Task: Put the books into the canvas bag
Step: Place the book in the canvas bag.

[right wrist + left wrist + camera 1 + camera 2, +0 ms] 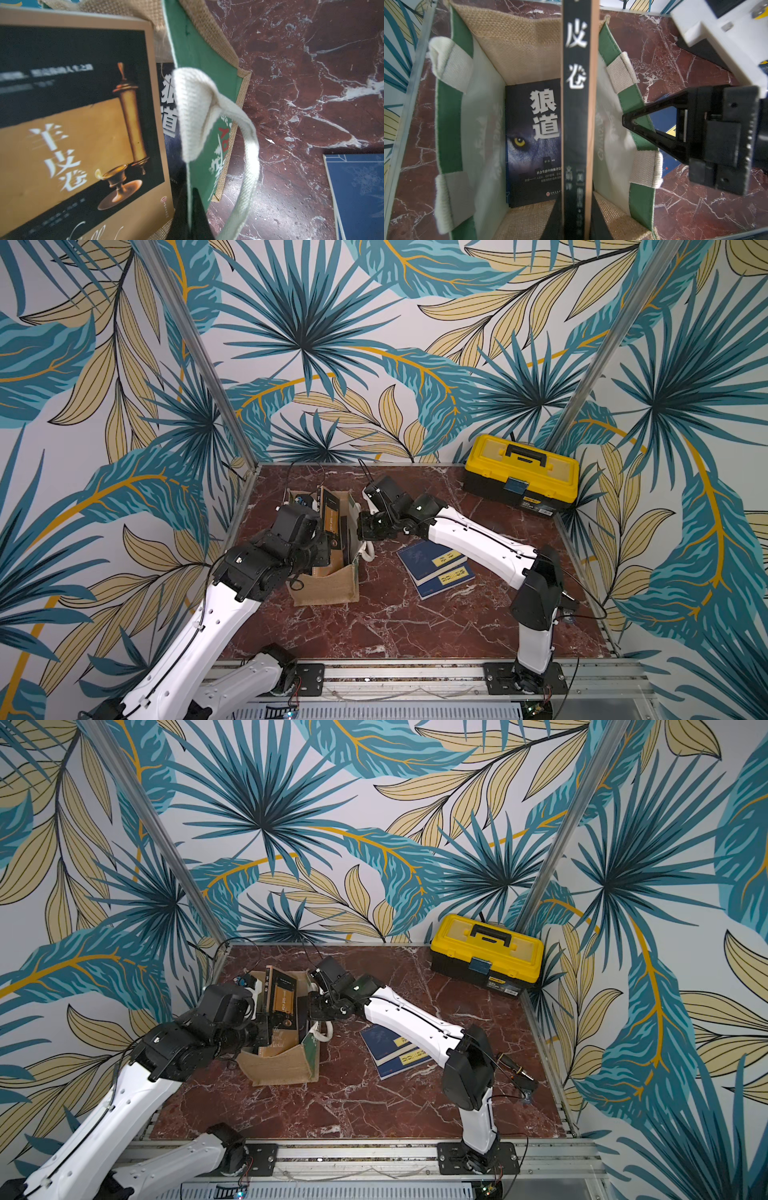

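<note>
Pinching canvas bag (pixel 199 52) rim, right gripper (pixel 189 209); left gripper (pixel 576 215) clamping book (pixel 578 104).

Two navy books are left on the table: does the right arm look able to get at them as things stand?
Probably not yet. The navy books lie uncovered just beneath its forearm, but the right tool is shut on the wall of the canvas bag and would have to let go first.

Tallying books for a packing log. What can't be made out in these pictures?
- Left wrist view: the held book in the left gripper hides part of the canvas bag floor beside the wolf book.
- Both top views: the left arm covers part of the bag; labels on the two navy books are too small to read.
- Right wrist view: the edge cuts off the navy books.
</note>
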Controlling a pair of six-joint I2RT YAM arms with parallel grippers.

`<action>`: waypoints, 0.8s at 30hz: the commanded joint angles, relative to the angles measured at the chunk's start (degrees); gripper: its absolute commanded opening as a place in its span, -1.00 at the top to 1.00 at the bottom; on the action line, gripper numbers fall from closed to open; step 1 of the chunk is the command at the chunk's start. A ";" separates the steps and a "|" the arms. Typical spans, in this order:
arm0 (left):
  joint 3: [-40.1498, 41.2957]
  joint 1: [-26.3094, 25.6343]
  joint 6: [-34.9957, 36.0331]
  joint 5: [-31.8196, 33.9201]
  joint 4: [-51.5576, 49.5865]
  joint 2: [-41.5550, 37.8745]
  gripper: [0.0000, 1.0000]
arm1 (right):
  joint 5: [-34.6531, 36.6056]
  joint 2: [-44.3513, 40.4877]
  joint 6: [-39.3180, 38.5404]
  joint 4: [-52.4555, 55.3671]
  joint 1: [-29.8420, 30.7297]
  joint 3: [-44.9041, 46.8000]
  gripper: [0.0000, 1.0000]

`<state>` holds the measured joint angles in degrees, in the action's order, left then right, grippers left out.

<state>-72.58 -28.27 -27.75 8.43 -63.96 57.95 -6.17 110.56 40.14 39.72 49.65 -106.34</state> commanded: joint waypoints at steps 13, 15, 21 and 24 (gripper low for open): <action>-1.03 12.70 2.88 -25.53 5.83 9.41 0.99 | -0.55 -0.38 -0.24 -1.22 0.01 -2.25 0.99; 2.51 15.60 3.22 -29.38 8.83 9.59 0.99 | -0.62 0.08 -0.39 -1.20 0.00 -2.80 0.99; 9.29 23.21 6.22 -34.41 11.05 12.93 1.00 | -1.33 1.12 -0.57 -1.05 -0.08 -3.84 0.97; 10.64 25.93 8.01 -35.88 11.05 14.74 1.00 | -1.60 1.47 -0.65 -1.06 -0.15 -4.04 0.96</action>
<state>-65.43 -4.38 -22.83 -25.89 -54.63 69.87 -6.90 111.92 40.21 39.75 49.58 -108.44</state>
